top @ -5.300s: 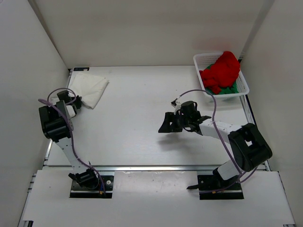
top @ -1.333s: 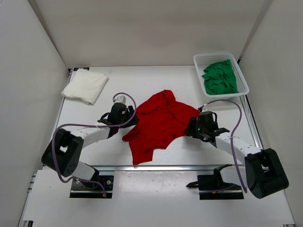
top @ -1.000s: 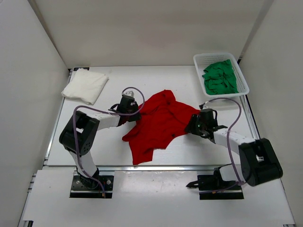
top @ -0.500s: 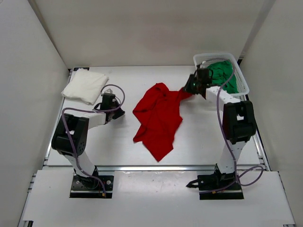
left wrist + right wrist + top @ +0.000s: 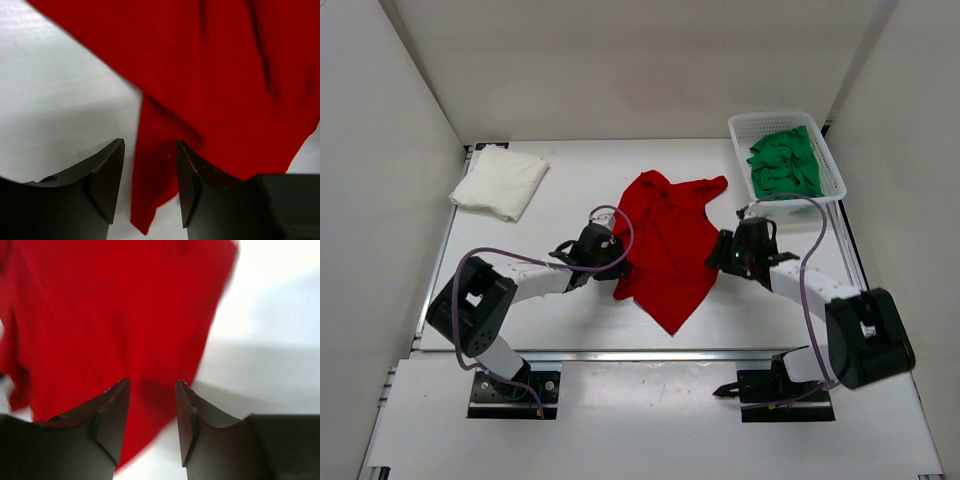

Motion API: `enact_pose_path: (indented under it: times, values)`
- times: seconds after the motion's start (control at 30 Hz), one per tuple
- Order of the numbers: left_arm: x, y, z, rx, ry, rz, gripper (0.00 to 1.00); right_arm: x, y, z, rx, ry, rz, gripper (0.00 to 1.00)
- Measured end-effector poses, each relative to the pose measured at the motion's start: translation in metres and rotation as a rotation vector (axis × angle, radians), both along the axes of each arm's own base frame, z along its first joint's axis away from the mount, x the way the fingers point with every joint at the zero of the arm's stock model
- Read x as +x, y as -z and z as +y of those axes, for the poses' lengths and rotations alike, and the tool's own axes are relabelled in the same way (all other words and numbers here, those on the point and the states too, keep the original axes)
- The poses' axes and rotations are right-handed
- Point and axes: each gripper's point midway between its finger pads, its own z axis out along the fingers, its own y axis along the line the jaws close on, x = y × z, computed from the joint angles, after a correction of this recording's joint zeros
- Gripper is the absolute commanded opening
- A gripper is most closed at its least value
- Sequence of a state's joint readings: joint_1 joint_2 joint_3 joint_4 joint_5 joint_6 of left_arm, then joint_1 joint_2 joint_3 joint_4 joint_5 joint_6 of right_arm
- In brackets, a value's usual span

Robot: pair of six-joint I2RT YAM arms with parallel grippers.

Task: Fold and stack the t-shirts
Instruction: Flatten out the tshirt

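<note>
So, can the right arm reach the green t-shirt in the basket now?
Probably yes. The green t-shirt lies uncovered in the open mesh basket, on the same side as the right gripper, whose jaws stand open.

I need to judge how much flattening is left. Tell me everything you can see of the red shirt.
The red shirt is plain, soft, bright cloth. It lies unfolded and wrinkled in the middle of the table. Its shape is uneven: wide at the far end, with one corner reaching toward the basket, and narrowing to a point at the near end. The left gripper is open over its left edge and the right gripper is open over its right edge. Whether either touches the cloth cannot be told.
</note>
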State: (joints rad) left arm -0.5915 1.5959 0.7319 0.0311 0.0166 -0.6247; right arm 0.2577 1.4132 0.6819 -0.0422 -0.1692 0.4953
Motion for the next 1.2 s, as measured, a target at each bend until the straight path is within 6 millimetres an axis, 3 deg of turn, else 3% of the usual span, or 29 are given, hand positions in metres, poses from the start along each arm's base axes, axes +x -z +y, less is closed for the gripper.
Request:
enact_pose_path:
  times: [0.1,0.17,0.33,0.4,0.5,0.6,0.73,0.83,0.93,1.1,1.2]
  values:
    - [-0.014,-0.002,-0.005,0.05,0.03,-0.034,0.62,-0.044,0.012,0.008,-0.012,-0.05,0.016,0.39]
    - [-0.015,-0.01,-0.004,0.074,0.03,-0.072,0.63,-0.062,0.012,0.015,-0.008,-0.087,0.001,0.4]
    - [0.004,-0.023,0.001,0.08,-0.024,-0.127,0.69,-0.081,0.023,0.014,-0.016,-0.093,0.0,0.43]
    - [0.018,-0.022,0.006,0.082,-0.059,-0.124,0.67,-0.089,0.033,0.01,-0.019,-0.088,0.026,0.44]
    - [0.046,-0.014,0.016,0.08,-0.128,-0.109,0.63,-0.089,0.032,0.011,-0.004,-0.09,0.019,0.44]
    - [0.064,0.002,0.037,0.069,-0.218,-0.077,0.63,-0.09,0.032,0.013,0.002,-0.099,0.02,0.42]
    - [0.087,0.002,0.058,0.042,-0.306,-0.089,0.59,-0.093,0.033,0.015,0.008,-0.11,0.021,0.42]
    - [0.1,-0.001,0.051,0.052,-0.29,-0.107,0.53,-0.093,0.033,0.017,0.018,-0.112,0.019,0.41]
    - [0.098,-0.006,0.041,0.097,-0.239,-0.15,0.51,-0.093,0.033,0.018,0.026,-0.115,0.023,0.41]
    - [0.086,-0.021,0.026,0.217,-0.132,-0.269,0.62,-0.09,0.033,0.02,0.039,-0.12,0.02,0.42]
    - [0.091,-0.033,0.013,0.265,-0.072,-0.318,0.65,-0.089,0.033,0.023,0.052,-0.129,0.016,0.42]
